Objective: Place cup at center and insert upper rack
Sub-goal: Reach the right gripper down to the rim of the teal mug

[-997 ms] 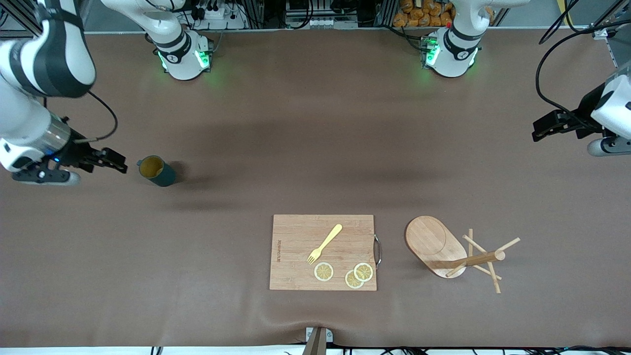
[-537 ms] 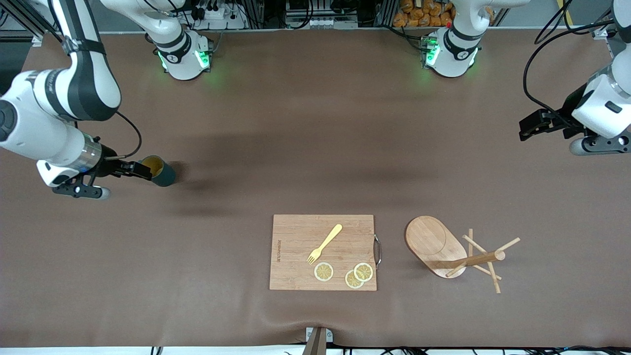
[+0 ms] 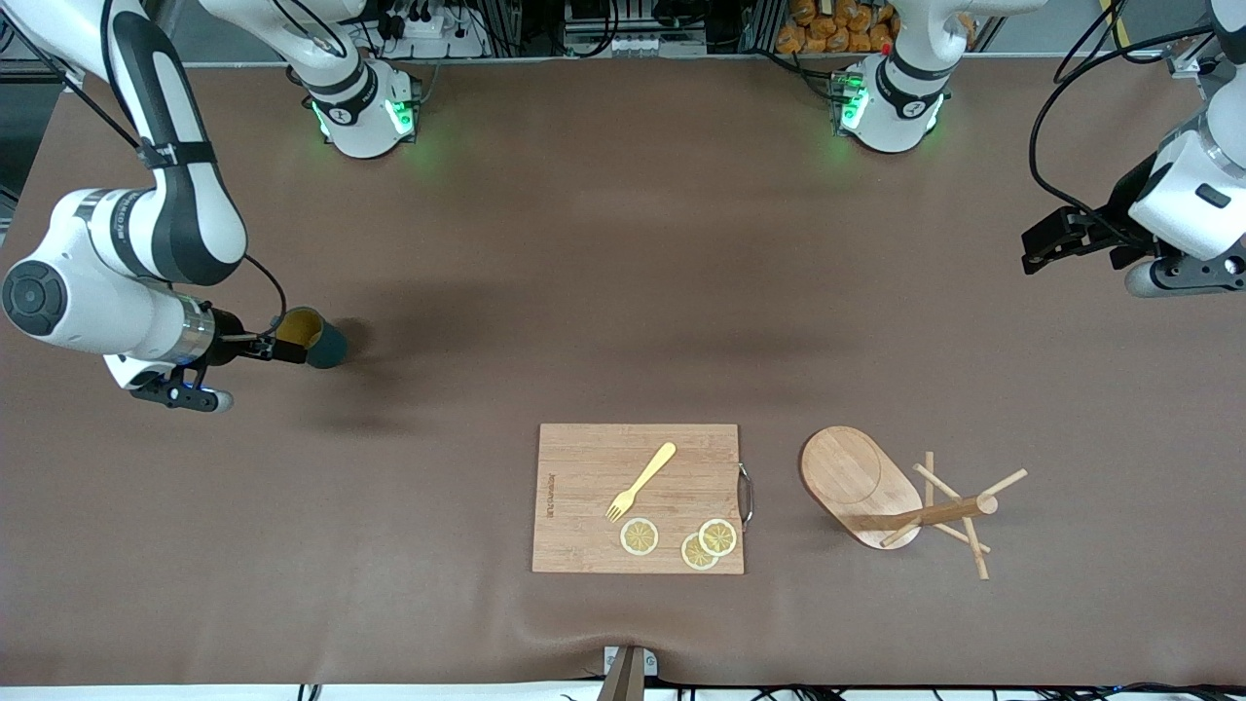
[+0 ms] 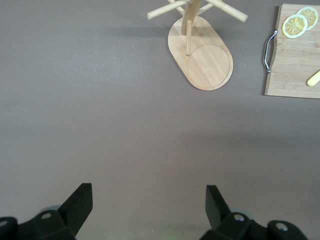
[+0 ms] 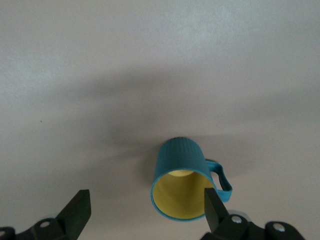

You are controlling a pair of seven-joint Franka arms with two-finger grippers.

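While both arms are seen extended over the brown desk (image 3: 604, 292), nothing is gripped. Lowest in the frame, right of centre, the upper rack (image 3: 876, 492) is found upright, beside the cutting board (image 3: 638, 498) carrying a fork (image 3: 641, 481) and lemon slices (image 3: 681, 540). At mid-left, the cup (image 3: 311, 338) is seen with the right gripper (image 3: 273, 346) at its rim, fingers (image 5: 75, 212) spread, one by the handle. At upper right, the left gripper (image 3: 1046, 241) is held over bare desk, fingers (image 4: 80, 202) spread.
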